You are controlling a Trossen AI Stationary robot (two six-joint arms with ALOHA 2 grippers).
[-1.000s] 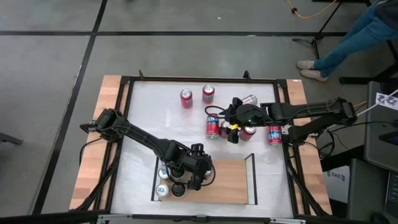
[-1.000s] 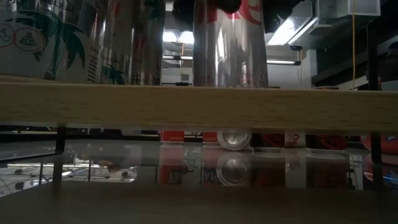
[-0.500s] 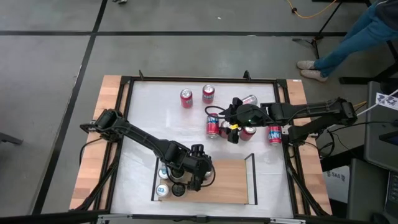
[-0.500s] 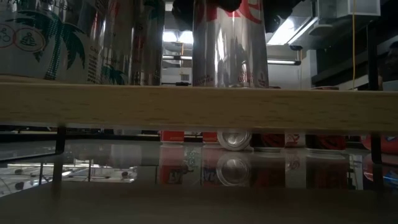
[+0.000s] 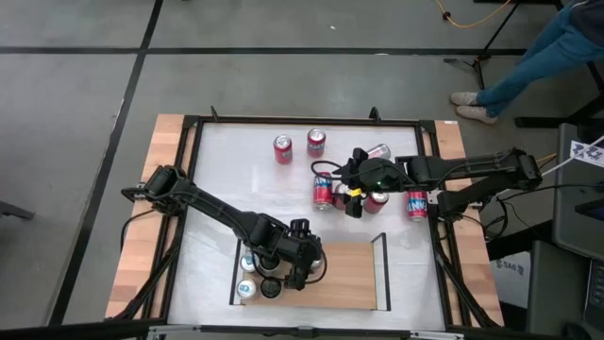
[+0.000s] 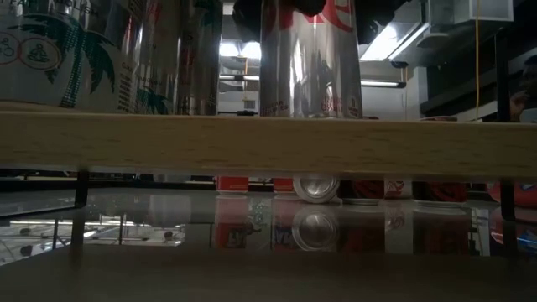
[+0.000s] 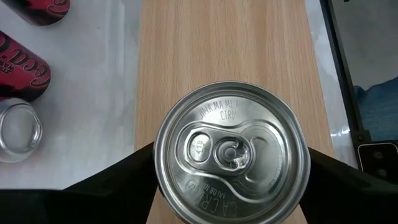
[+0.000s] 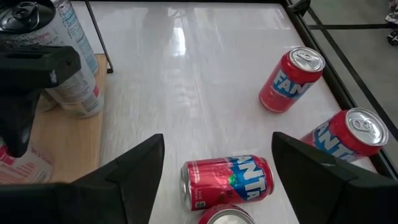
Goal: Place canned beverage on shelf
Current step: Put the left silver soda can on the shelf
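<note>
**Silver can set down on the shelf, left tool about to let go**

From where I stand, the left tool (image 5: 288, 267) is down over the left part of the shelf (image 5: 349, 274), its two fingers on either side of a silver can (image 7: 231, 152). Seen from the wrist, the can's top fills the gap between the dark fingers (image 7: 118, 174), with the light wood of the shelf running away beyond it. From desk height the can (image 6: 309, 59) stands upright with its base on the wooden board (image 6: 268, 143), so I'd say the placing step is at its end: the can is on the shelf and the tool is grasping it, or only just easing off. Whether the pads are pressing the wall I cannot tell for sure.

Just beside it, at the shelf's left end, stand other cans (image 5: 247, 263), one with a palm-tree print (image 6: 50, 50). They are close, so the release needs care.

The right tool (image 5: 355, 192) hangs over the cluster of red cans near the middle of the desk (image 5: 226, 179), its fingers spread and empty. Its wrist view shows a red Fanta can lying on its side (image 8: 229, 180) between and just ahead of the fingers, with two more (image 8: 292, 79) standing farther off.

My guess for the next move: the left tool spreads wide enough to clear the can, then lifts straight up without brushing the neighbours. After that the right arm can close on the lying can, which may roll.

A person's legs (image 5: 538, 57) show at the far corner of the room.
</note>
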